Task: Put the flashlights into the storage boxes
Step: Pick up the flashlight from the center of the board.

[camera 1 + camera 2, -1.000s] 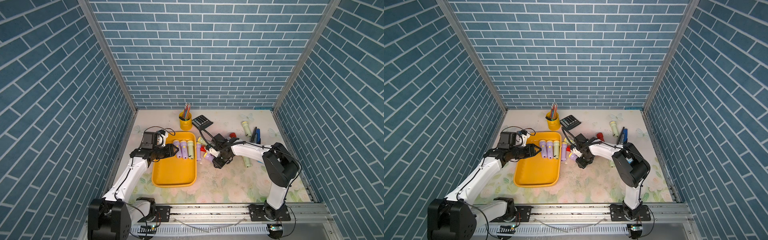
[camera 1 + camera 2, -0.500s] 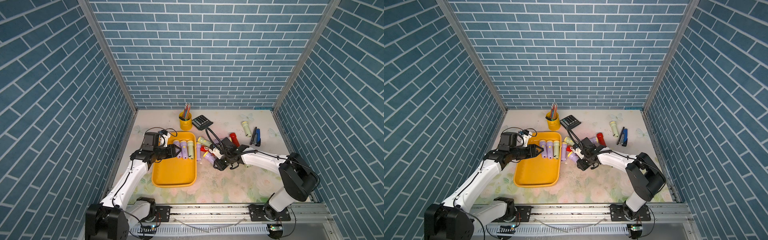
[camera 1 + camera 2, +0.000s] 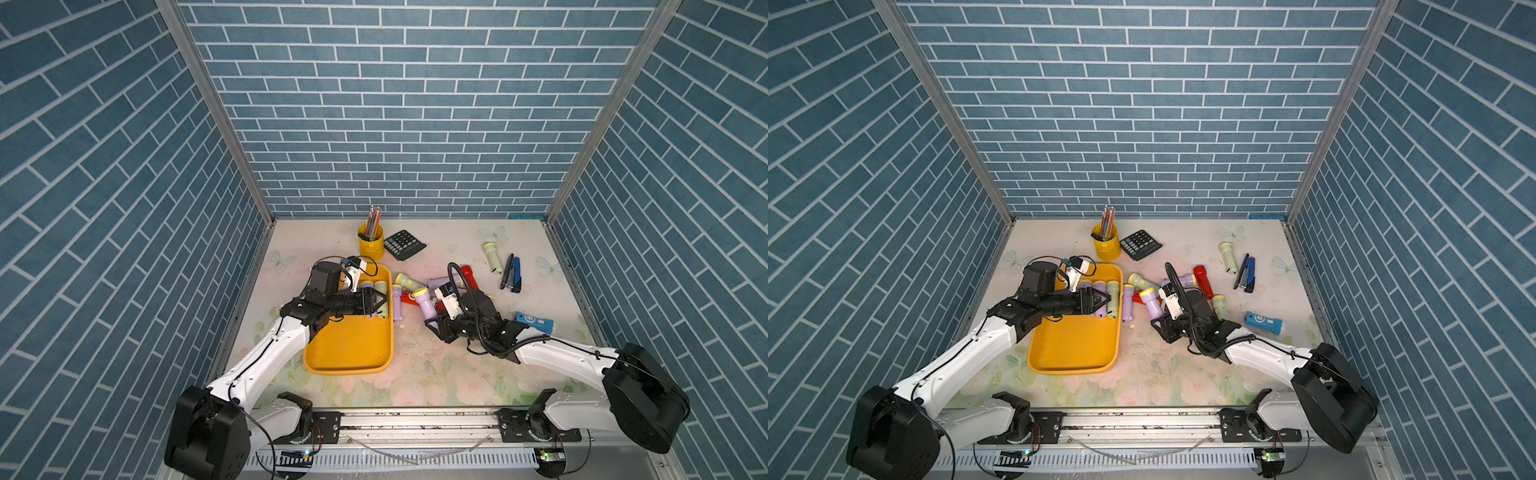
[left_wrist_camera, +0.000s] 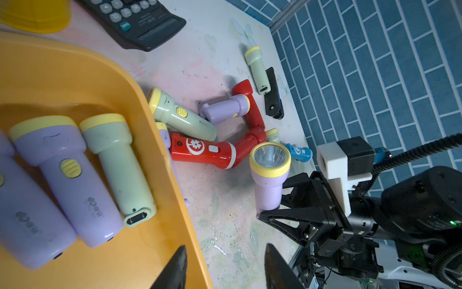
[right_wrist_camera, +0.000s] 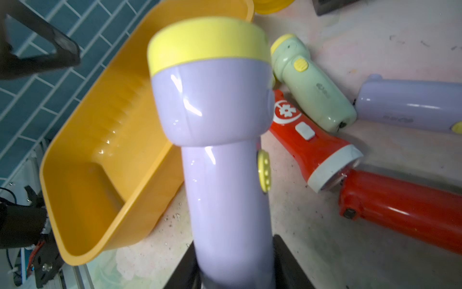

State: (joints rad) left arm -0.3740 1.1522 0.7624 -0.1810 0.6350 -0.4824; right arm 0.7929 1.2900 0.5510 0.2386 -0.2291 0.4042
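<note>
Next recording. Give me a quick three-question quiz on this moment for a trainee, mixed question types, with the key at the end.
1. True or false: the right gripper is shut on a lilac flashlight.
2. How many flashlights lie inside the orange tray? A) one B) three C) six
3. What colour is the lone flashlight lying beside the stapler?

Key: 1 true. 2 B. 3 pale green, with a yellow head.
</note>
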